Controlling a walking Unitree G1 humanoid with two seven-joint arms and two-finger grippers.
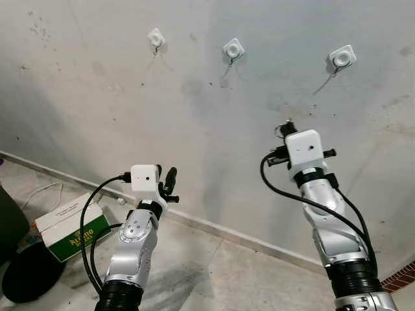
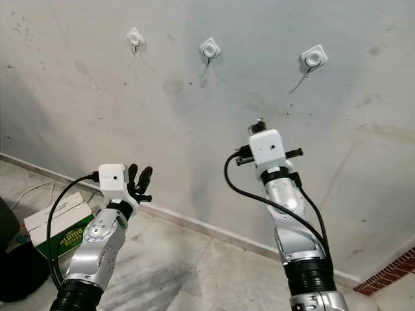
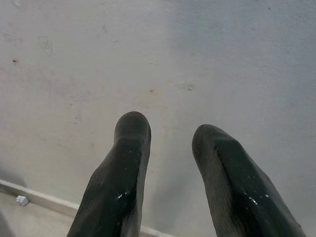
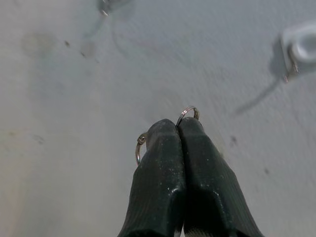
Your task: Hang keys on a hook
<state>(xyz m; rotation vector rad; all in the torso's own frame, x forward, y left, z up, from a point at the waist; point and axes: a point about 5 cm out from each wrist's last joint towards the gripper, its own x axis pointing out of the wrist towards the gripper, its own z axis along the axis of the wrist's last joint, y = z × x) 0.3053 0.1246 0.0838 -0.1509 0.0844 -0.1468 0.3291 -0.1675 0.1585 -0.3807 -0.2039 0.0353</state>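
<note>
The right gripper [image 4: 177, 129] clenched a key ring [image 4: 188, 111] that poked past its tips toward the wall, below the hook [image 1: 342, 58]. The left gripper [image 3: 170, 136] stood released.

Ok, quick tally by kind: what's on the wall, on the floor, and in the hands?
Hooks: 3
Key rings: 1, pinched in the right hand
Boxes: 1
Hands: 2, left open, right shut
Total: 7

White hooks [image 1: 233, 48] on mottled grey wall [image 1: 97, 97]; silver key ring [image 4: 187, 112]; green-and-white box [image 1: 68, 227].
</note>
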